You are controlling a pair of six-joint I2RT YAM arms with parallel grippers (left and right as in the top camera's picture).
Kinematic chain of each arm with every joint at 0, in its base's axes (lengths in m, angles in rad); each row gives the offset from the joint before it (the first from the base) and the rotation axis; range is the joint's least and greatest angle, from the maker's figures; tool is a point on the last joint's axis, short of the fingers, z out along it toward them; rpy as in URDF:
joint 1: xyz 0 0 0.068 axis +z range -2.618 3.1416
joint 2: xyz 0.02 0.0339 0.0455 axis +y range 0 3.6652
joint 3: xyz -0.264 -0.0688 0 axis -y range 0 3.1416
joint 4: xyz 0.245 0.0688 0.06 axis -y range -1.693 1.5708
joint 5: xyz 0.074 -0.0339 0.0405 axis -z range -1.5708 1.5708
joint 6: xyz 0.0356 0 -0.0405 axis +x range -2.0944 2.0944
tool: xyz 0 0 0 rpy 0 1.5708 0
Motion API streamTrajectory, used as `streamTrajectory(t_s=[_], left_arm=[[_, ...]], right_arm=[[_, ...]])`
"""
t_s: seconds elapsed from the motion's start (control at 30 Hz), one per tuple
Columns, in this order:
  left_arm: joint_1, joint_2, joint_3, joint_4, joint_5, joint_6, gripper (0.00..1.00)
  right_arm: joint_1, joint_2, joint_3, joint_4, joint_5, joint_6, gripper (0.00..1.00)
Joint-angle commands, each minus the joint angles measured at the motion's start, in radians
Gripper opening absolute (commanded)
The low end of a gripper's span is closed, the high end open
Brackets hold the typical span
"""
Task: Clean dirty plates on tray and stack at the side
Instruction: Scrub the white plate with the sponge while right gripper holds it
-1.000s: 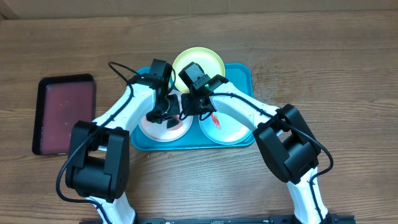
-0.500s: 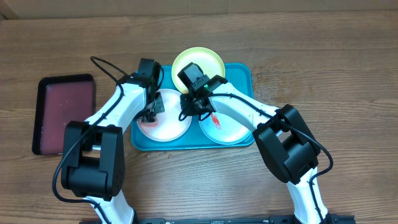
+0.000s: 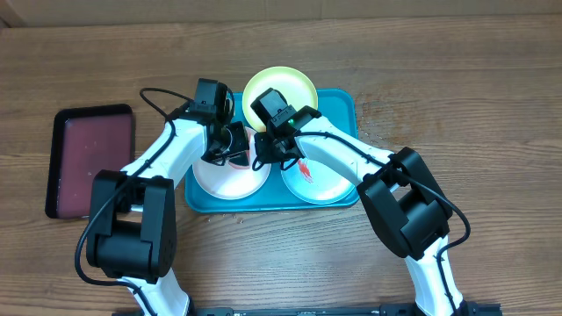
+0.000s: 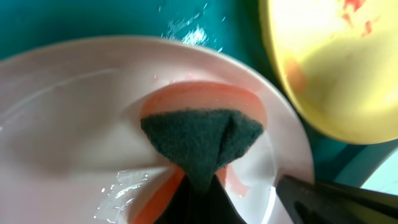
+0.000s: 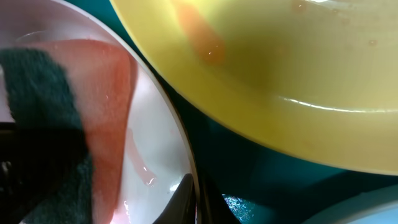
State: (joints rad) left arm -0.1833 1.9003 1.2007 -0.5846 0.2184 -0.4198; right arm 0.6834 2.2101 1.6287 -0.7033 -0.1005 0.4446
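The turquoise tray [image 3: 344, 107] holds three plates. The white plate [image 3: 230, 180] lies front left, the pale aqua plate [image 3: 323, 184] with a red smear front right, and the yellow-green plate [image 3: 283, 88] over the far rim. My left gripper [image 3: 230, 145] is shut on a dark green sponge [image 4: 199, 140] pressed onto the white plate [image 4: 68, 124]. My right gripper [image 3: 263, 158] is shut on the white plate's rim [image 5: 189, 168], one finger inside and one outside. The sponge [image 5: 40, 93] and the yellow-green plate [image 5: 280, 68] show in the right wrist view.
A dark maroon-and-black tray [image 3: 92, 160] lies on the wooden table at the left. The yellow-green plate [image 4: 336, 74] sits close beside the white one, with red specks on it. The two arms nearly meet over the tray's middle.
My left gripper has swept the sponge from the white plate's left side to its far right part. The right arm has not moved.
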Motion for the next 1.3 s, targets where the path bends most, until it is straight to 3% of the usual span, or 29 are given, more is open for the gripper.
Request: streamTrajectory(t_s=[0.0, 0.1, 0.27, 0.43, 0.57, 0.8, 1.17, 1.27], left_arm=[[-0.008, 0.009, -0.062, 0.001, 0.034, -0.003, 0.04], [-0.006, 0.009, -0.100, -0.024, -0.034, 0.014, 0.04], [0.010, 0.008, -0.080, -0.151, -0.430, 0.011, 0.04], [0.017, 0.008, 0.014, -0.297, -0.648, -0.035, 0.04], [0.014, 0.008, 0.068, -0.307, -0.516, -0.032, 0.04], [-0.001, 0.009, 0.005, -0.195, 0.058, -0.004, 0.04], [-0.057, 0.009, -0.057, -0.200, 0.163, -0.002, 0.04], [-0.045, 0.009, -0.057, -0.219, 0.331, 0.056, 0.04]], right_arm=[[0.006, 0.025, 0.006, 0.003, 0.021, -0.006, 0.04], [0.006, 0.025, 0.006, 0.002, 0.021, -0.007, 0.04], [0.006, 0.025, 0.006, -0.005, 0.021, -0.007, 0.04], [0.006, 0.025, 0.006, -0.004, 0.021, -0.006, 0.04], [0.006, 0.025, 0.006, 0.000, 0.021, -0.006, 0.04], [0.006, 0.025, 0.006, 0.002, 0.021, -0.006, 0.04], [0.006, 0.025, 0.006, 0.003, 0.021, -0.006, 0.04], [0.006, 0.025, 0.006, 0.001, 0.021, -0.006, 0.04]])
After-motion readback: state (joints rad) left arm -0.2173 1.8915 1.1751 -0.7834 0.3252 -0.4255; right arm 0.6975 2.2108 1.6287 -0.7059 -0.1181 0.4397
